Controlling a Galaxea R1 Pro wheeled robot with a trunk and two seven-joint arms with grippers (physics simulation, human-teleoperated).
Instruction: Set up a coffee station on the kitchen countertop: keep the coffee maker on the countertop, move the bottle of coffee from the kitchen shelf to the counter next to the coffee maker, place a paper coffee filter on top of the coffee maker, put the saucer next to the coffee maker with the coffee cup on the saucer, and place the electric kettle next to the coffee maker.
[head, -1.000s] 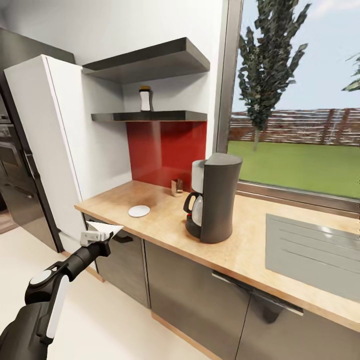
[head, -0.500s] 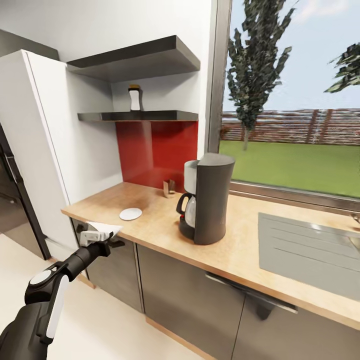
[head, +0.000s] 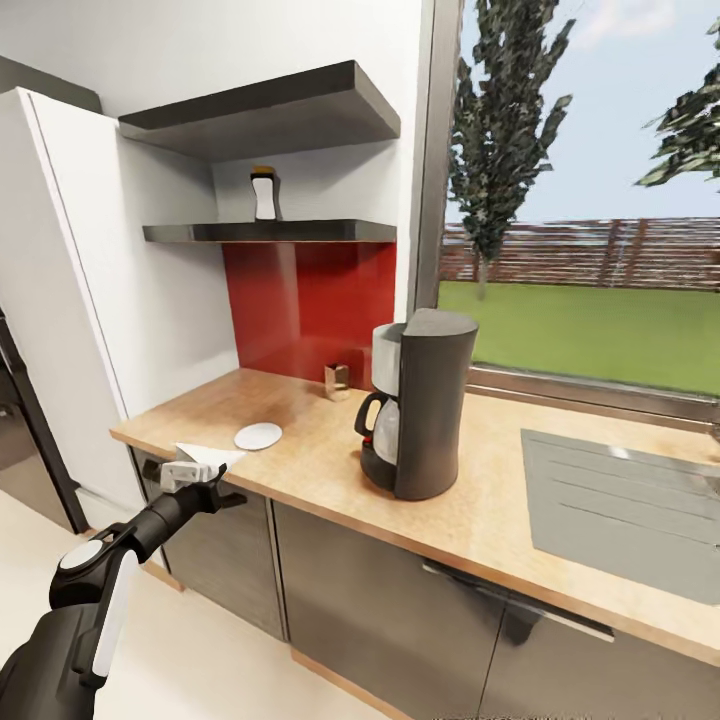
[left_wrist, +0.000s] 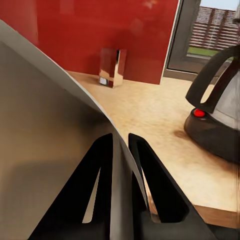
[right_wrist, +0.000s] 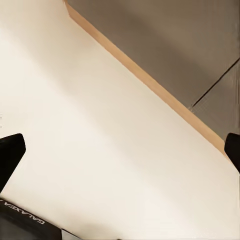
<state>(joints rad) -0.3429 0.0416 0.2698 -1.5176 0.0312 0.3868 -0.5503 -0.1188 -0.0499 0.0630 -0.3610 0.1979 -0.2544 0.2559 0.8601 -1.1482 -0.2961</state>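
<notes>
**Filter in the left gripper, approaching the worktop**

Paper is what the left gripper (head: 196, 470) carries: the white paper coffee filter (head: 208, 455) is pinched between its two fingers (left_wrist: 100, 172), which are drawn narrow on the thin sheet. In the left wrist view the filter's edge stands up between the black fingers and covers much of the picture. I think it is held by the edge so that the cone stays free to be laid down from above.

The gripper hangs at the front edge of the kitchen countertop (head: 470, 510), near its left end. The coffee maker (head: 420, 403) stands well apart from it, further along the worktop and closer to the middle, with its red switch (left_wrist: 199, 113) facing the gripper. Its top is higher than the filter, so the arm must rise before it can place the paper there, in my judgement.

The saucer (head: 258, 436) lies on the worktop just behind the filter. The bottle of coffee (head: 264, 194) is on the kitchen shelf (head: 270, 232), above the left end.

The right gripper (right_wrist: 120, 165) points at the pale floor; its fingertips sit wide apart with nothing between them.
</notes>
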